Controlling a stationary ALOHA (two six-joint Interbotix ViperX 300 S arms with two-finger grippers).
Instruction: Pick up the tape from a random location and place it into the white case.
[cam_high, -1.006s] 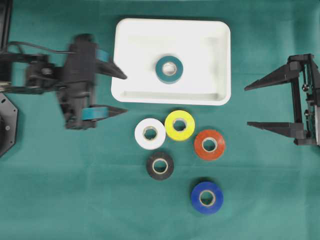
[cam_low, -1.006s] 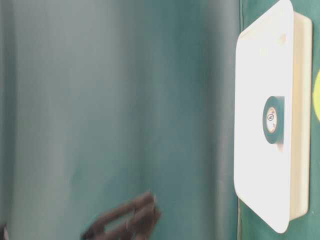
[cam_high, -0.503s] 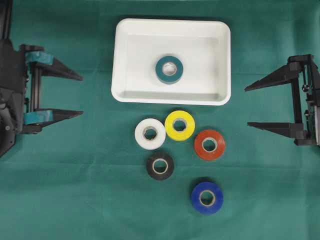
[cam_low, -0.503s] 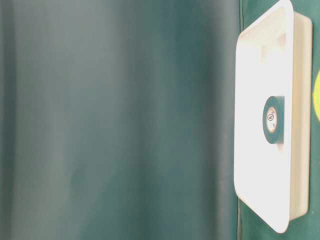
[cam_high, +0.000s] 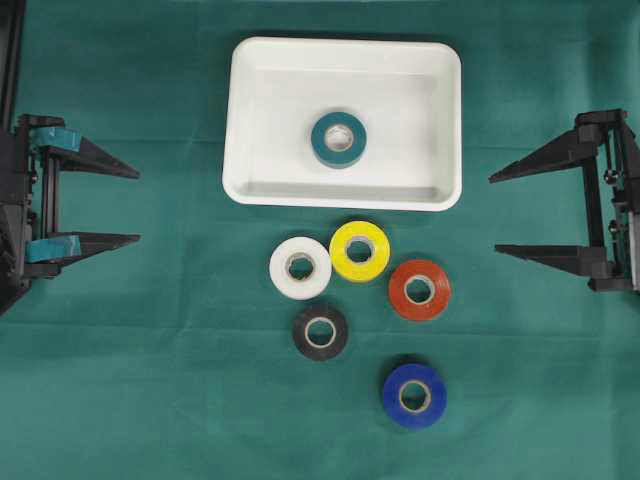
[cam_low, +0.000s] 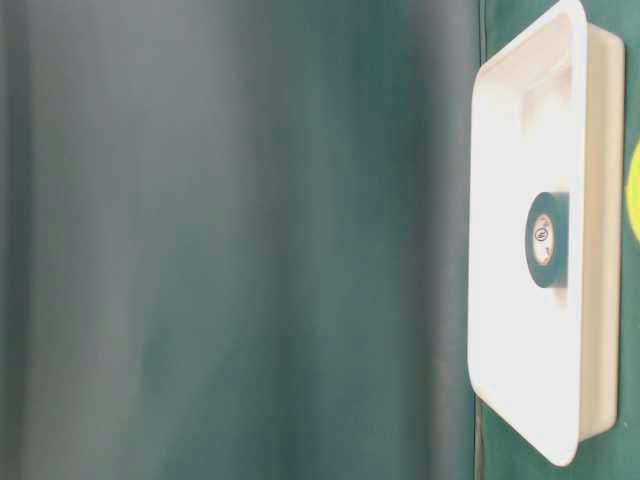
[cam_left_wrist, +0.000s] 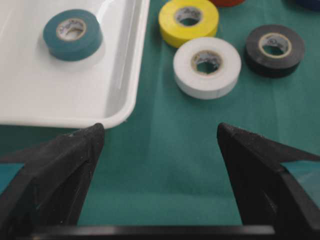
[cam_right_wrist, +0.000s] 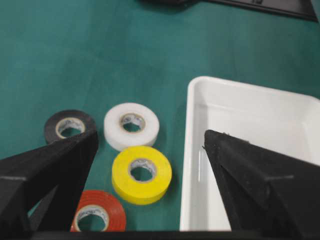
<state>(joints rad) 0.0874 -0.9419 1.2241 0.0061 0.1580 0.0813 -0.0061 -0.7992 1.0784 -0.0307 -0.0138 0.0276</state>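
the white case (cam_high: 345, 190) sits toward the far side of the green surface (cam_high: 180, 380), and a teal roll of tape (cam_high: 338, 139) lies flat on its floor, near the middle, clear of every wall. from the table-level view the same teal roll shows inside the case, with only the case's rim and bright floor around it; the rest of that view is a blur of green.

outside the case, five more rolls lie flat on the cloth in front of its near rim. the white roll (cam_high: 300, 267) and the yellow roll (cam_high: 359, 250) are just beside each other, looking as if they touch. the red roll (cam_high: 419, 289) is close to the yellow one on the other side. the black roll (cam_high: 320, 331) lies just below the white one, and the blue roll (cam_high: 414, 395) sits apart, nearest the front edge.

the left hand (cam_high: 132, 205) is at the left edge of the surface, its two fingers spread wide with nothing between them, well away from the case and the rolls. the right hand (cam_high: 493, 213) is at the right edge, likewise spread wide and empty, pointing toward the middle. in the left wrist view the case corner, the teal roll and the white, yellow and black rolls all lie beyond the fingertips.
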